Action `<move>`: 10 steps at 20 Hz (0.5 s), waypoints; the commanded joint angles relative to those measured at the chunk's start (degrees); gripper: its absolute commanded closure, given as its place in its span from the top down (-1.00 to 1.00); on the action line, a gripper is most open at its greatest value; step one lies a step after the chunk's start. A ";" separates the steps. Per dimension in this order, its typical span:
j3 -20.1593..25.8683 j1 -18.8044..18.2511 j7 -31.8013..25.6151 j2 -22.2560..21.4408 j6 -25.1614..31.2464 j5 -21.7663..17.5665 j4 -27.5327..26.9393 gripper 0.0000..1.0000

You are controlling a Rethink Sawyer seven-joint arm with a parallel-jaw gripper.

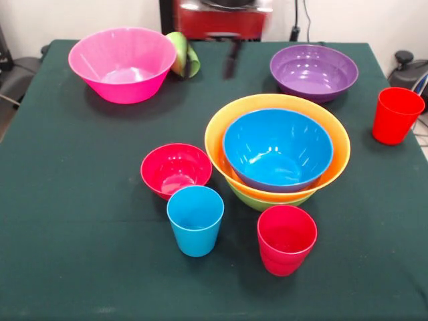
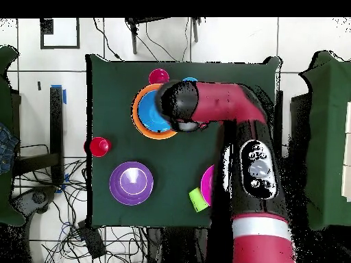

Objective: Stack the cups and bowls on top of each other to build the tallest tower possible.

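A tower of three nested bowls is sitting near the middle of a dark green table. The blue bowl is resting inside the big orange bowl, and a sliver of a lime green bowl is peeking out from beneath the orange one. In the overhead view the arm is reaching across the table and covering part of this stack.

Just beside the tower, on its left in the front view, a small red bowl is sitting upright. In front of that, a sky blue cup is standing upright, close to the red bowl's rim. A red cup is standing just in front of the tower.

Farther back, the pink bowl is sitting alone near the far left corner — apart from the tower. A lime green cup is lying tipped on its side just beside the pink bowl's right edge. The purple bowl is sitting at the far right, and a second red cup is standing upright near the right edge, well apart from everything else.

The gripper is showing only as a dark blur at the far edge of the table, between the pink and purple bowls — its claw is open.
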 commanded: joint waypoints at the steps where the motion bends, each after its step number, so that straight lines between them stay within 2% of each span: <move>1: 12.30 -10.83 -32.16 -1.68 -7.51 -8.65 14.16 1.00; 7: 17.85 -19.41 -39.32 -1.71 -7.79 -12.40 17.51 1.00; 10: 18.30 -20.14 -38.24 0.39 -9.08 -15.11 16.85 1.00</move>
